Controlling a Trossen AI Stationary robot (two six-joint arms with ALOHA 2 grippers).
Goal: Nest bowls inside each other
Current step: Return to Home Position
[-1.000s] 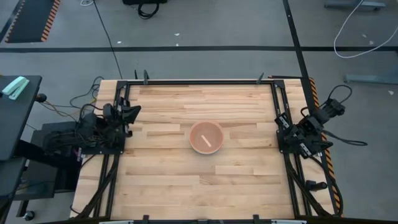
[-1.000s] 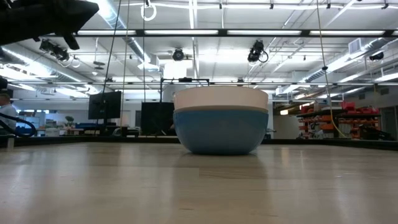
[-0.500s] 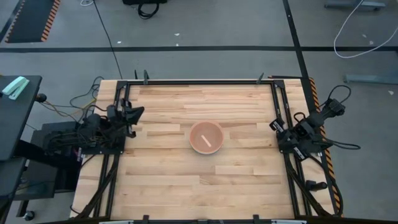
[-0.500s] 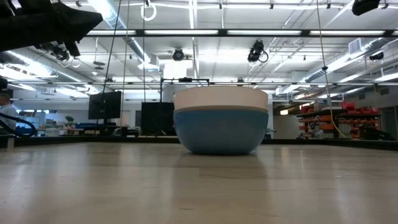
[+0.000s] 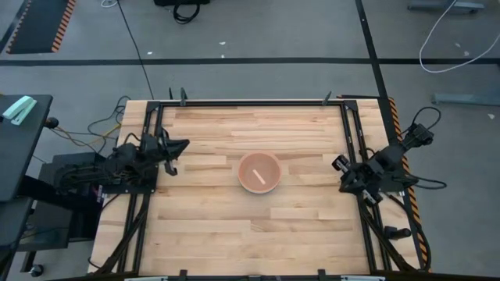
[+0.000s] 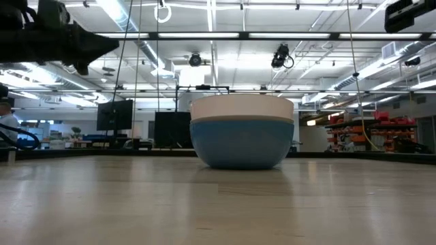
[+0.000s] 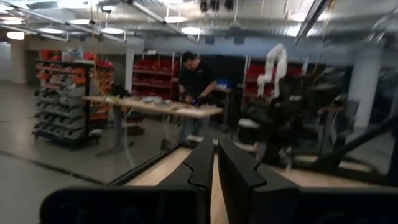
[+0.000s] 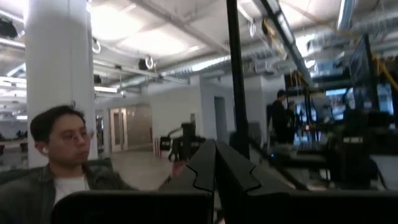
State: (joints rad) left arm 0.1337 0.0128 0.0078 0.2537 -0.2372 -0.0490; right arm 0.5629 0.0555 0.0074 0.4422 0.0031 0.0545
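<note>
Sitting near the middle of the tabletop point(image 5: 226, 226), the bowls make a single stack, well apart from both arms. From above only the pink-orange bowl point(image 5: 258, 172) shows, because it lies innermost and on top and so hides the two under it. The level view across the wood shows the blue bowl point(image 6: 240, 144) at the bottom, resting flat. A pale band above it is probably the rim of the grey-white bowl point(image 6: 242, 109). The pink-orange rim cannot be told from that band there. The rims look level and centred, which suggests that each bowl is seated fully in the next rather than perched askew.

The left pincer point(image 5: 183, 145) hangs at the left edge of the tabletop, pointing inward toward the stack and touching nothing. Its fingers point(image 7: 200, 169) lie together with only a thin slit between them and nothing held. The right pincer point(image 5: 338, 165) is at the right edge, likewise aimed inward, and its fingers point(image 8: 203, 167) are pressed together on nothing. Both wrist cameras look level into the room, where a person point(image 8: 62, 162) sits in the right arm's view, rather than down at the wood. That fits arms folding toward their rest poses.

By this evidence the nesting is done, and what is left is parking the arms clear of the stack.
</note>
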